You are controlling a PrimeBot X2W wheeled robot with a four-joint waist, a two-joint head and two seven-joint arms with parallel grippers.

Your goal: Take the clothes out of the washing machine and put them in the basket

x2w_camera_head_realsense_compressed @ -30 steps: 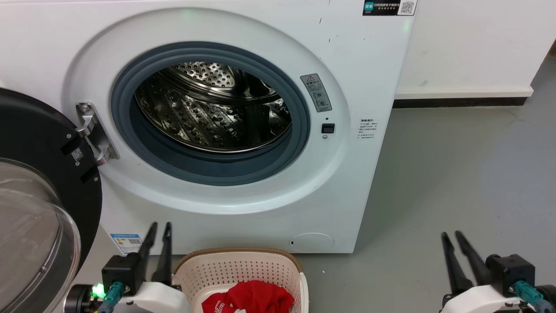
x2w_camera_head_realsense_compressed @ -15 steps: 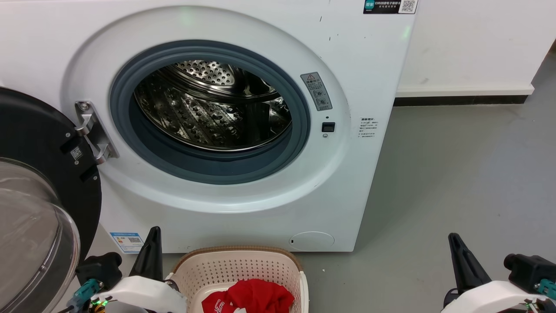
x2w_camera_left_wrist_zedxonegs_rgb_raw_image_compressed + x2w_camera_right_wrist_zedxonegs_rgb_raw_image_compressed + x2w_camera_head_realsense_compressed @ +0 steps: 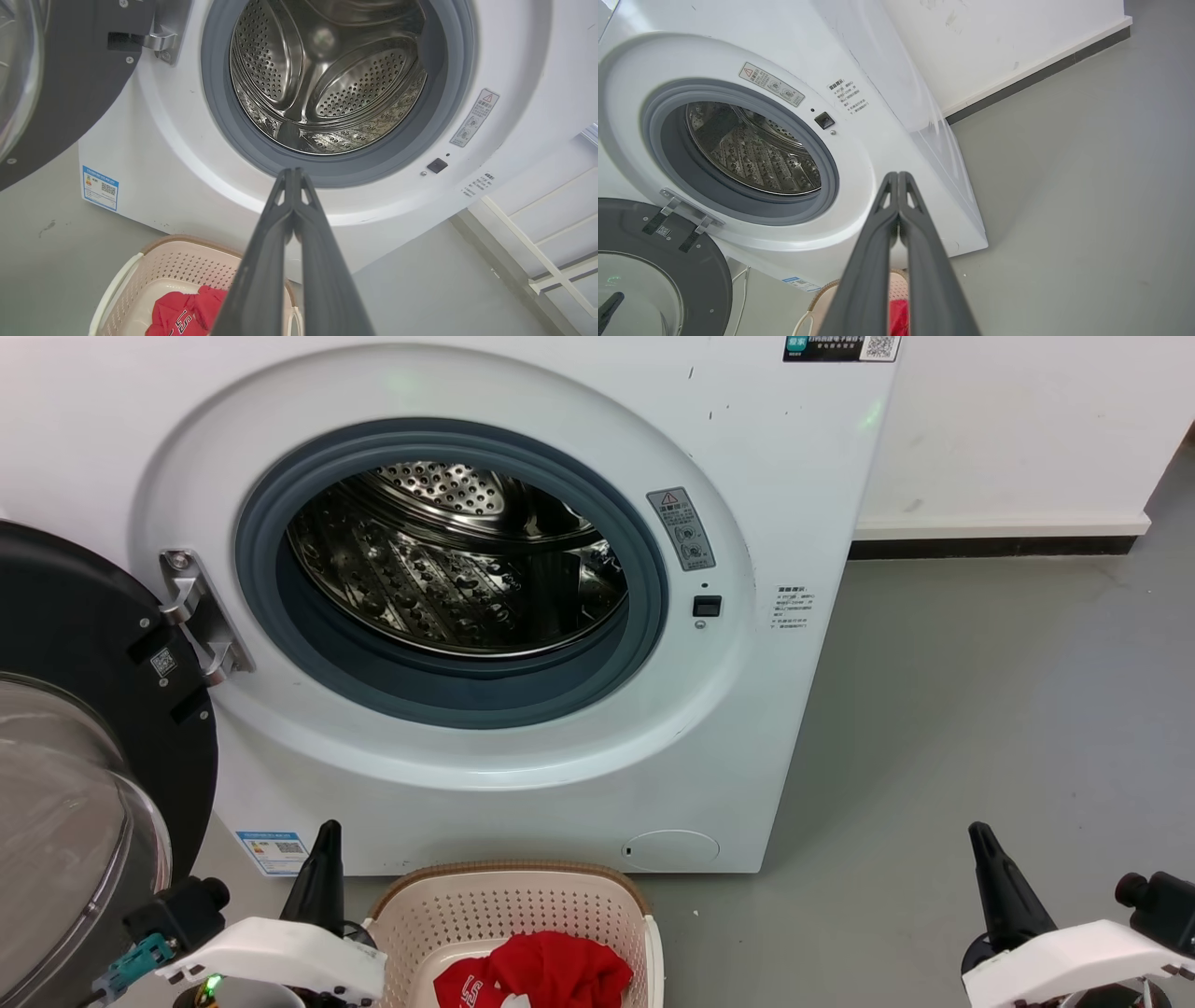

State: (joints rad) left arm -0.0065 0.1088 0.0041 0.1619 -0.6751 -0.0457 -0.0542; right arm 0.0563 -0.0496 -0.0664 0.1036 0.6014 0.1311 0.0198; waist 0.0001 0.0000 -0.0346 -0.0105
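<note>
PrimeBot X2W's left hand (image 3: pixel 328 831) and right hand (image 3: pixel 977 831) each end in two long, tapering dark grey fingers (image 3: pixel 261 270) with small triangular cut-outs near the tips. Glossy white wrist shells (image 3: pixel 280 947) carry black housings (image 3: pixel 182 910); a teal connector (image 3: pixel 131 966) and a green light (image 3: pixel 213 982) mark the left wrist.

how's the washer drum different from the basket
The drum is shiny steel; the basket is cream plastic with a brown woven rim. The drum shows no clothes inside; the basket holds the red clothes. The drum opens round toward the front of the washing machine; the basket opens upward and stands on the floor before it. Both have perforated walls.
</note>
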